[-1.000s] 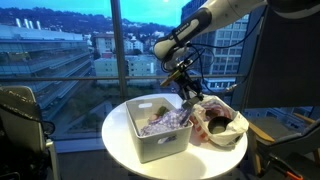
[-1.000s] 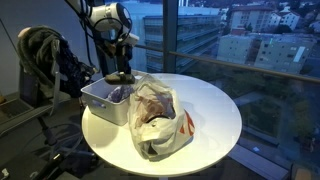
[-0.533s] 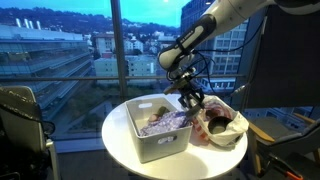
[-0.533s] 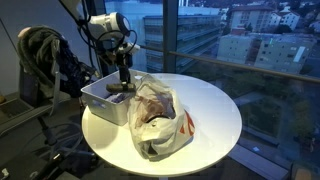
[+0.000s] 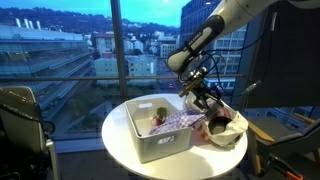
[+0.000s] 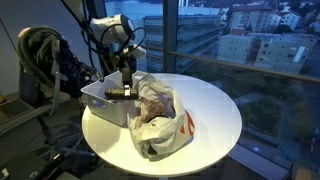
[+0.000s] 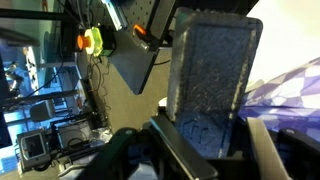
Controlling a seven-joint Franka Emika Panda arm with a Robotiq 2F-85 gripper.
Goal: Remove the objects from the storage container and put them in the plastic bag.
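My claw (image 5: 204, 101) is clamped on a dark block beside the mottled cloth (image 5: 177, 122), which drapes from the storage bin (image 5: 160, 148) toward the plastic bag (image 5: 235, 126).

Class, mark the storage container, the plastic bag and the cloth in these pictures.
storage container (image 5: 165, 148), exterior view, front wall
plastic bag (image 6: 160, 145), exterior view, crinkled lower side
cloth (image 5: 176, 121), exterior view, stretch above the container

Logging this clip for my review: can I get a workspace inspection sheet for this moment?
Surface: round white table.
Job's things: cloth stretched from storage container toward plastic bag; dark items inside the bag.
Clutter: nothing seen.
Gripper: gripper shut on dark block, between container and bag.
Cables: dark cable loops at the wrist.
Surroundings: windows, dusk city; chair draped with clothes.
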